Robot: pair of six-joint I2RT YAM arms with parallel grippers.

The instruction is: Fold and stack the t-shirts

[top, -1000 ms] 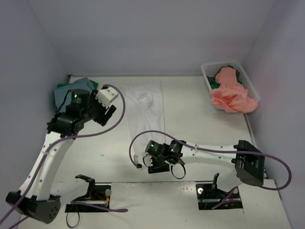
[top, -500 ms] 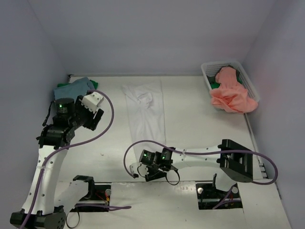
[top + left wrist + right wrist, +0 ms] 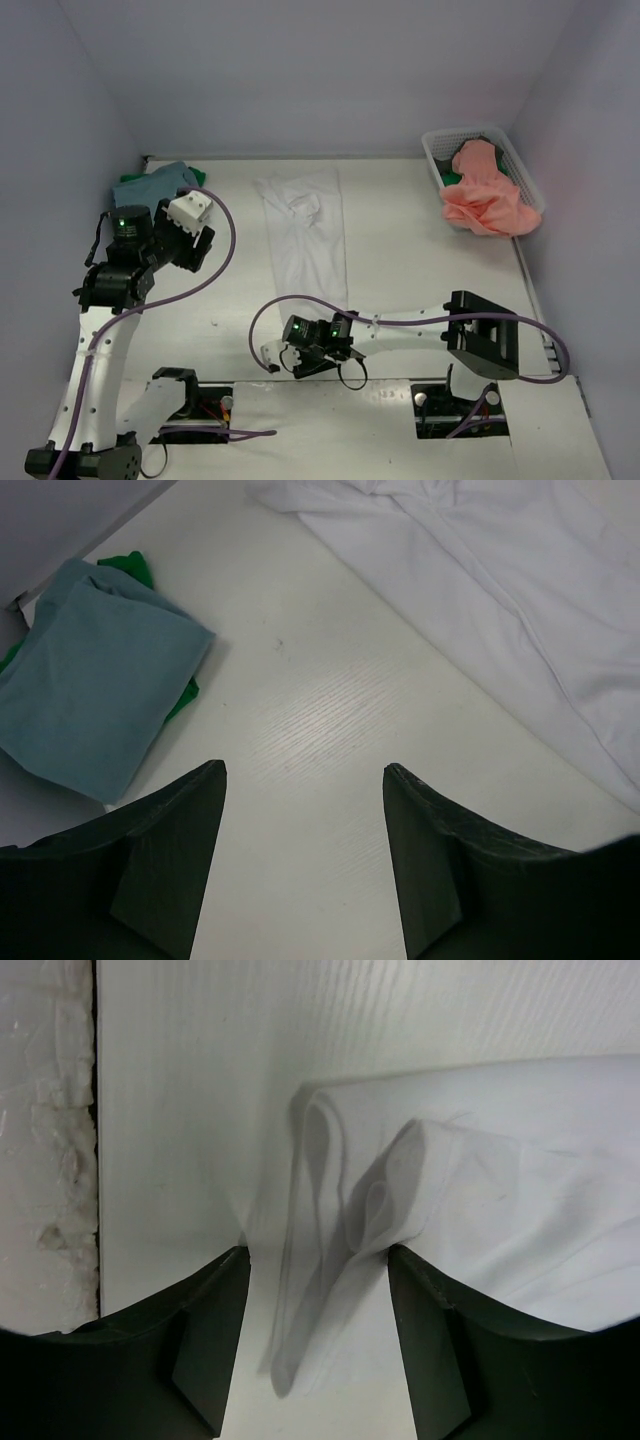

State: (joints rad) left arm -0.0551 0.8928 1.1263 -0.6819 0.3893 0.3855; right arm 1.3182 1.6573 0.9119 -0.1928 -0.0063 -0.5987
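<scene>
Left arm (image 3: pixel 92 345) rises steeply from its base on the near left, elbow high and wrist bent over. The left tool (image 3: pixel 198 244) hangs up in the air, angled down toward the middle, its two dark fingers (image 3: pixel 165 870) standing well apart. The right arm (image 3: pixel 410 325) is stretched out low, forearm nearly level, reaching leftward along the near edge. The right tool (image 3: pixel 272 356) sits down low, fingers (image 3: pixel 200 1345) spread wide.

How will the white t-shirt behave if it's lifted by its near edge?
Likely floppy: the white t-shirt lies wrinkled, its near edge curled over itself. Lifted at one point, it would probably sag and trail. It looks thin, so probably light.
</scene>
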